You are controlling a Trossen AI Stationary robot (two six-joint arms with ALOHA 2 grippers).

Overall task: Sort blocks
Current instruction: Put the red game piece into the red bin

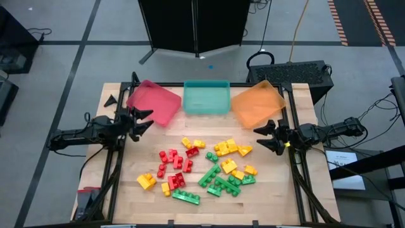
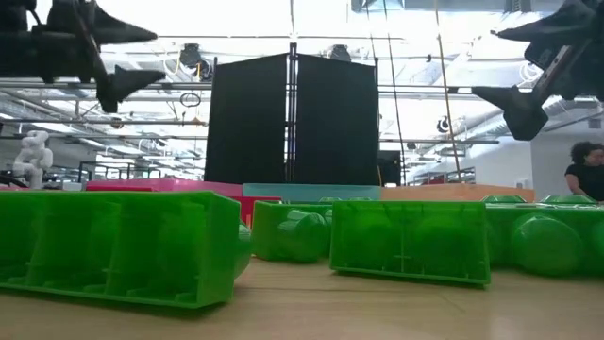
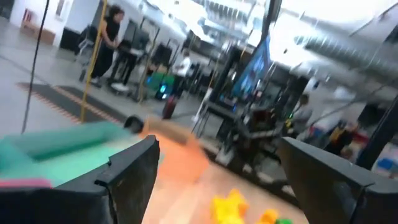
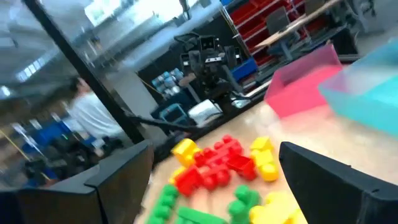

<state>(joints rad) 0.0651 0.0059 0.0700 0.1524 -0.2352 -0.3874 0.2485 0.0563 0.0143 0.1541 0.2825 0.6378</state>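
Grey floor with dark tape lines is surrounding our wooden table (image 1: 266, 196), and black screens are standing behind its far edge. Three trays are sitting along that far edge: a red tray (image 1: 154, 101) on the left, tilted; a teal tray (image 1: 206, 97) in the middle; an orange tray (image 1: 257, 103) on the right, also tilted.

We are seeing the blocks (image 1: 202, 163) lying loose on the middle of the table, none of them in a tray. Red ones are bunching toward the left of the pile, green ones toward the near middle, yellow ones scattered around the far and right side, with one yellow pair out at the near left. In the low view, green blocks are filling the foreground, several lying on their sides.

Our left gripper (image 1: 143, 120) is hovering off the table at the left edge, just beside the red tray, fingers spread apart and holding nothing. Our right gripper (image 1: 266, 137) is hovering at the right edge, just near of the orange tray, fingers likewise spread apart and empty. Both are sitting well apart from the pile.

Beyond the table, a person (image 2: 585, 170) is showing at the right of the low view, and others are standing in the blurred wrist views.
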